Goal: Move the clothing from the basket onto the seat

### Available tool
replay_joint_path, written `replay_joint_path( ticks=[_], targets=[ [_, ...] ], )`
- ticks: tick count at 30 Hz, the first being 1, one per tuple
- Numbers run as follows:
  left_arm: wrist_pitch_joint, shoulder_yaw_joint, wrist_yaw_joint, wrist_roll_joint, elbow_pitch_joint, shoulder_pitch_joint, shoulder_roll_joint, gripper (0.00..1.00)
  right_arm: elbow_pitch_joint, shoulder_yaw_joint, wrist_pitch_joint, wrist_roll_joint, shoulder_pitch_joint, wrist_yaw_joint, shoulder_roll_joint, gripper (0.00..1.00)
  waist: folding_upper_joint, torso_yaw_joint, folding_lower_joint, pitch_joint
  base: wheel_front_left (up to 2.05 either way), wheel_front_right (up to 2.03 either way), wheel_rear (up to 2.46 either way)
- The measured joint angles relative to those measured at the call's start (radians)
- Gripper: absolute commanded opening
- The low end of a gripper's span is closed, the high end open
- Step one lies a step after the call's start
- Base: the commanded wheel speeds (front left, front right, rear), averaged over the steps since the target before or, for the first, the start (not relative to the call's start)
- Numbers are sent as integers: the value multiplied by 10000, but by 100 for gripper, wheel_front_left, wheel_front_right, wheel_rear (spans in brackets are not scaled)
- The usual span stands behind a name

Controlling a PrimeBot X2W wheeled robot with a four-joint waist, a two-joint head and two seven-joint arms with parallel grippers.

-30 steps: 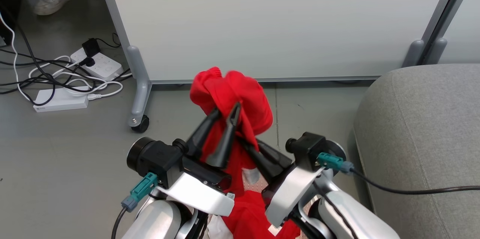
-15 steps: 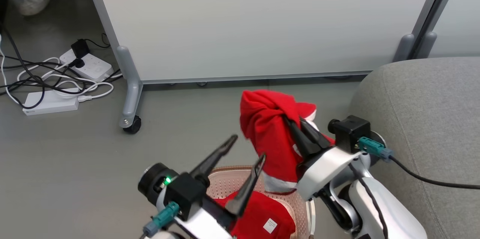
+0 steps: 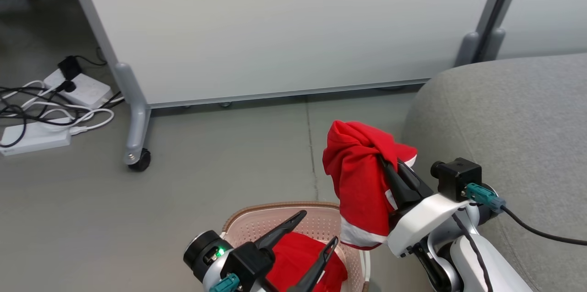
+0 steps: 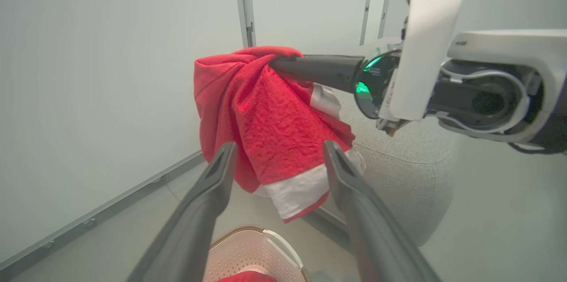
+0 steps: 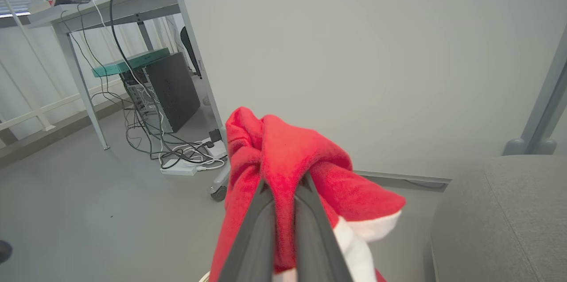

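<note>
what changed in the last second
The left gripper let go of the red garment, opened and dropped back over the basket. The right gripper swung that garment rightward toward the seat. Unchanged: its grip; a second garment in the basket.

The head view looks forward and steeply down from high up onto the floor (image 3: 206, 168), with the partition panel (image 3: 284, 30) across its top, the seat (image 3: 504, 113) at its right and the basket (image 3: 275, 207) at its bottom edge. The left wrist view sits well above the basket, facing about level and slightly down along the left gripper (image 4: 280, 144) at the nearby red garment (image 4: 266, 127). The right wrist view looks along the right gripper (image 5: 285, 181), very close to the garment, toward the panel, with a desk (image 5: 110, 3) and computer tower (image 5: 170, 91) at its left. All three share the garment, panel and seat; the head and right wrist views also share the power strips (image 3: 32, 138).
</note>
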Motion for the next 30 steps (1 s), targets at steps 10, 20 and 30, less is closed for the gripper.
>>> replay_joint_path(
  ticks=[10,20,30],
  targets=[
    [86,-105,38,-13,-221,76,111,100,-215,-368,-2,-29,140,0,31,0,0,-1067,0,207,0,0,0],
    [132,-128,44,-17,-430,-109,140,100,-307,-938,-140,-105,150,0,35,0,0,-2520,0,576,0,0,0],
    [265,-151,44,-29,-566,-362,222,100,-502,-1781,-403,-127,183,0,81,0,0,-4177,0,1136,0,0,0]
  ],
)
